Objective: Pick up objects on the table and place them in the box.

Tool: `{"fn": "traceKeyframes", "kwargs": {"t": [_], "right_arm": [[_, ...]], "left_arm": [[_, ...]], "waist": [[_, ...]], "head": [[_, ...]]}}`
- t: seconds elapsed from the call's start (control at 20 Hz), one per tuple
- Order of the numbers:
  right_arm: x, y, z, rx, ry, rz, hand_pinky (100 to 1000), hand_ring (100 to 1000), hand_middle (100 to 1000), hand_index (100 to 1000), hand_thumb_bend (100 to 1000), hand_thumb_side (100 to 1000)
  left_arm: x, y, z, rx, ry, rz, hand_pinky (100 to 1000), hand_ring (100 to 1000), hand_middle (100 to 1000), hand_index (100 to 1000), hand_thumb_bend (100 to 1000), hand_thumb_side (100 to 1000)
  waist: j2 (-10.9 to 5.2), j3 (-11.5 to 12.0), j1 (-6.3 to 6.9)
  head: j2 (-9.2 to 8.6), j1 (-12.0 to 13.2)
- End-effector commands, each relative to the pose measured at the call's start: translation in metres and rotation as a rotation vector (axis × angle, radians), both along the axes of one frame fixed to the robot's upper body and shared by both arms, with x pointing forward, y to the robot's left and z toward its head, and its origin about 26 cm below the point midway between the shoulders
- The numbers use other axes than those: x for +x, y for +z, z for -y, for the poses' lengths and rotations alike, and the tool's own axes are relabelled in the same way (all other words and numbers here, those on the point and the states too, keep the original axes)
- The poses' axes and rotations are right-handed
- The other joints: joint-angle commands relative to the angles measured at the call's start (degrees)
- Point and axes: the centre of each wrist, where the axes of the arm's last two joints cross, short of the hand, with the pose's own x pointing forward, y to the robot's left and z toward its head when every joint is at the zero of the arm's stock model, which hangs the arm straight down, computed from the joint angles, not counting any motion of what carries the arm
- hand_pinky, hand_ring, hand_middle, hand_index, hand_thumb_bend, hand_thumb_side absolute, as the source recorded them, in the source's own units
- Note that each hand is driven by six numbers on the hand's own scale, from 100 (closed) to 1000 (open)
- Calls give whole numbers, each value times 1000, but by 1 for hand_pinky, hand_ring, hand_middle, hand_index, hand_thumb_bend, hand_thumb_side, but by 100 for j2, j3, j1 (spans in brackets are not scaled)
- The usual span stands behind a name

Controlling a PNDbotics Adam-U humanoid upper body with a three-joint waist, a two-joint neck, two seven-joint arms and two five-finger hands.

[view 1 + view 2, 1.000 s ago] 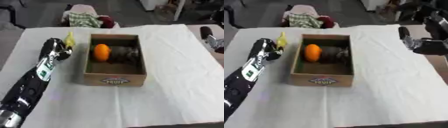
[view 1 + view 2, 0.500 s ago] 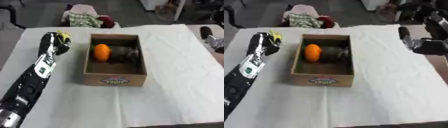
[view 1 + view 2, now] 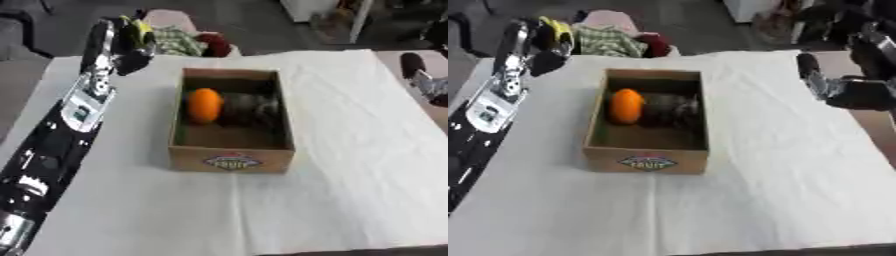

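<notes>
A cardboard box (image 3: 232, 160) stands mid-table on a white cloth. Inside it lie an orange (image 3: 204, 104) and a dark object (image 3: 249, 108) beside it. My left hand (image 3: 131, 45) is raised above the table's far left corner, fingers curled round a small yellow object (image 3: 137, 25). It is to the left of the box and higher than its rim. My right hand (image 3: 859, 87) hangs at the right edge of the table, away from the box; its fingers are blurred.
The white cloth (image 3: 350, 165) covers the table. Beyond the far edge lie a checked cloth (image 3: 605, 42) and a dark red thing (image 3: 654, 42). A brown surface (image 3: 881, 130) adjoins the table on the right.
My left hand has lifted the yellow object off the cloth and carried it up toward the far left. The right hand has stayed put.
</notes>
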Motion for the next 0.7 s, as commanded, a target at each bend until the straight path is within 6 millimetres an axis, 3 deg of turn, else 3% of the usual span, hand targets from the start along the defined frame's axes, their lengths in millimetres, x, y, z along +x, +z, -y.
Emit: {"fn": "traceKeyframes", "kwargs": {"t": [0.05,0.3,0.45,0.65,0.7], "right_arm": [[-1,11,0,-9,10,30,758,922,804,858,100,235],[-1,9,-3,-22,28,24,759,919,791,856,100,231],[-1,9,-4,-39,43,21,756,911,757,832,100,224],[-1,8,-4,-59,58,16,754,905,740,813,100,220],[-1,8,-4,-62,58,15,754,904,740,813,100,220]], "left_arm": [[-6,32,18,81,-150,57,578,395,323,447,100,152],[-10,31,44,236,-358,-4,593,411,336,459,100,162],[-6,17,49,313,-437,-88,610,436,360,483,131,171],[-2,-1,47,409,-497,-184,629,489,443,539,317,197],[-2,-4,46,430,-504,-202,630,492,447,543,326,200]], "waist": [[-113,-29,-16],[-132,-71,-22],[-131,-97,-19],[-116,-105,-12],[-113,-103,-11]], "head": [[-38,38],[-36,68],[-48,78],[-46,66],[-44,64]]}}
